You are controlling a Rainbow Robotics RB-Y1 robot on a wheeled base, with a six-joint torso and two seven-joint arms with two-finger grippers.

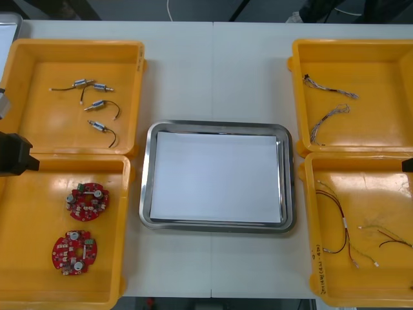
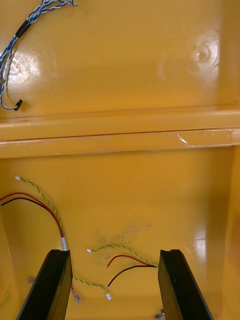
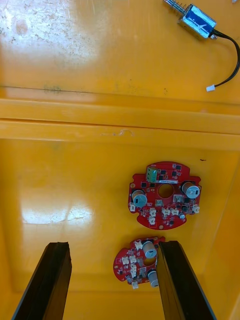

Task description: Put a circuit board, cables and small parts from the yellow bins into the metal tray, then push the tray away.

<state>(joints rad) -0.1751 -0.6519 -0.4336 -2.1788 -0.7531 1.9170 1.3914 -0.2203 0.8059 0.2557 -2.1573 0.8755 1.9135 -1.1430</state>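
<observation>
Two round red circuit boards point(image 1: 87, 201) point(image 1: 74, 252) lie in the near left yellow bin point(image 1: 26, 271). My left gripper point(image 3: 114, 247) hovers open over that bin. One board point(image 3: 137, 263) lies just inside one of its fingers point(image 3: 180, 280), and the other board point(image 3: 164, 195) lies beyond the tips. My right gripper point(image 2: 115, 253) hangs open over the near right bin point(image 1: 387, 284). Red, black and yellow cables point(image 2: 127, 262) lie loose between and around its fingers. The metal tray point(image 1: 217, 224), white inside, sits at the table's middle with nothing in it.
Several small metal parts point(image 1: 97, 106) with black leads lie in the far left bin point(image 1: 39, 71); one point(image 3: 197, 21) lies past the bin wall. Twisted blue and white cables point(image 1: 329, 119) point(image 2: 20, 35) lie in the far right bin point(image 1: 387, 64).
</observation>
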